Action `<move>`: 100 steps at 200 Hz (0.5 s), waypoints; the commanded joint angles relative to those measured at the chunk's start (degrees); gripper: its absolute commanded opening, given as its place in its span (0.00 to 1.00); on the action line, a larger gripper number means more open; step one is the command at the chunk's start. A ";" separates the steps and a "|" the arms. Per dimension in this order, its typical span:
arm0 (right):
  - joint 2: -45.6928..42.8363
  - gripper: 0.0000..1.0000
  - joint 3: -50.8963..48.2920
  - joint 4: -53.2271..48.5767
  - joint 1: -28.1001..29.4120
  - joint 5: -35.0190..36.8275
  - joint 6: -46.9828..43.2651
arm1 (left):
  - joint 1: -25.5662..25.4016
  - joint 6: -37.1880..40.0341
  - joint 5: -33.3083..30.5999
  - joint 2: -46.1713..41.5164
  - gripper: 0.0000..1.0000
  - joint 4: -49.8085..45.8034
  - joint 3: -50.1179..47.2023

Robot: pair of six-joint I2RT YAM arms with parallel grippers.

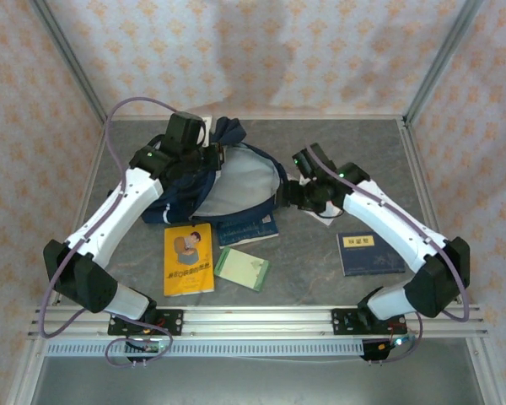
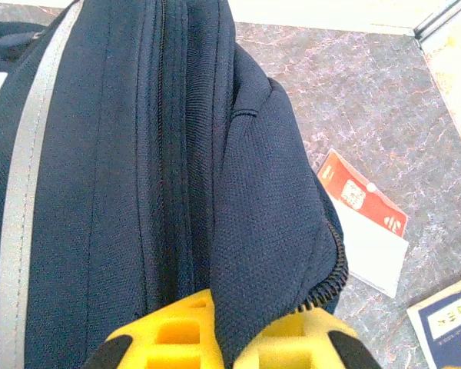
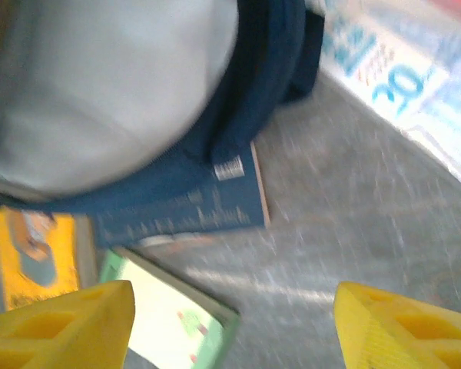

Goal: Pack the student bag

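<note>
Two yellow fingers of the left gripper clamp the zippered rim of the student bag. The bag lies on the worktop in the upper middle of the top view, its grey-lined mouth gaping toward the lower right. Just right of that mouth the right gripper hangs with jaws apart and empty, so the right arm looks nearer to the dark blue book, whose showing strip runs left to right, partly under the rim.
</note>
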 commanded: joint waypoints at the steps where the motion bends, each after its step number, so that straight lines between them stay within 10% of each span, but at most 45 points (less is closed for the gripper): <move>1: 2.16 0.71 -1.75 -6.66 5.48 -1.53 -5.93 | 0.69 -2.43 0.61 -2.02 0.00 3.18 -2.03; 100: 21.71 0.64 3.98 -0.33 23.04 0.45 -9.46 | 0.59 -3.34 -3.21 -2.64 0.00 0.72 -2.14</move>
